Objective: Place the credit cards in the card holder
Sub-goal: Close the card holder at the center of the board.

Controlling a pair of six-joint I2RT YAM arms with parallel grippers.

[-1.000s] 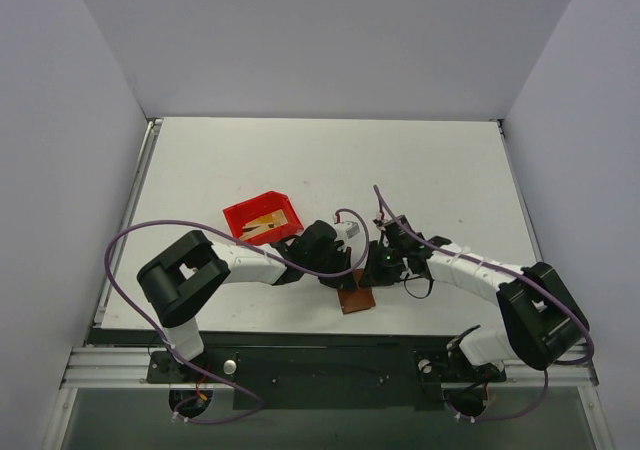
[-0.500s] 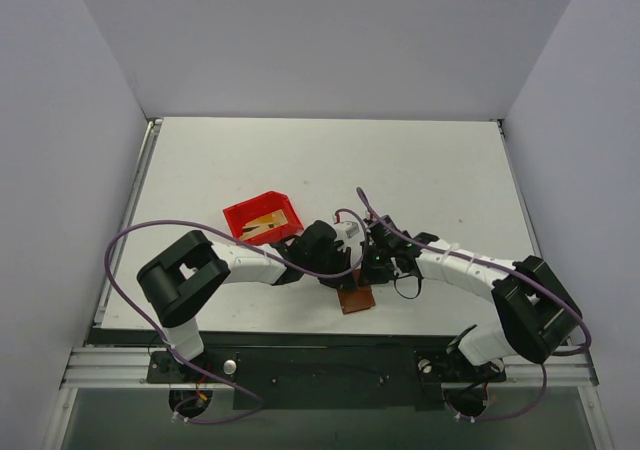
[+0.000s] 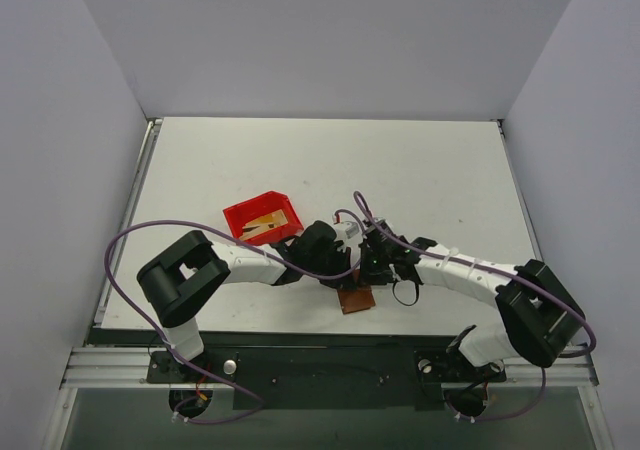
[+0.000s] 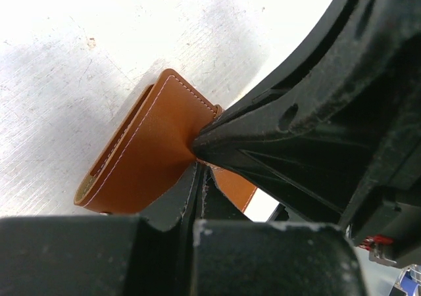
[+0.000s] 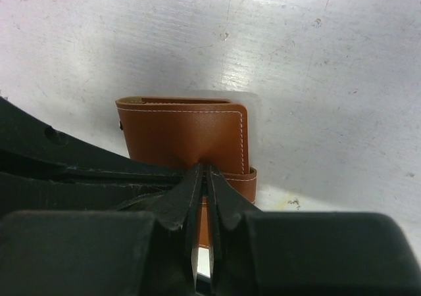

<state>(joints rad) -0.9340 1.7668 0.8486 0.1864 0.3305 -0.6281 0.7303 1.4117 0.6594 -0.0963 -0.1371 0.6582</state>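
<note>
- Table (image 3: 420,170) – white top. All the action sits at its near edge, centre.
- Left arm (image 3: 240,260) and right arm (image 3: 470,275) – both reach inward, and their wrists meet nose to nose over the same spot.
- Red bin (image 3: 235,220) – just behind the left wrist and apart from the holder. I can see the credit cards (image 3: 265,222) lying loose inside it, gold-tan.
- Card holder (image 5: 187,135) – brown leather, folded, at the near table edge between the two wrists. The top view shows only its near half, past the grippers.
- Left gripper (image 4: 200,174) – jaws closed to a hairline, pinching the holder's leather from one side.
- Right gripper (image 5: 205,171) – jaws squeezed together on the holder's edge from the opposite side, with a brown strip showing in the slit between the fingers. Its tip sits right against the left one.
</note>
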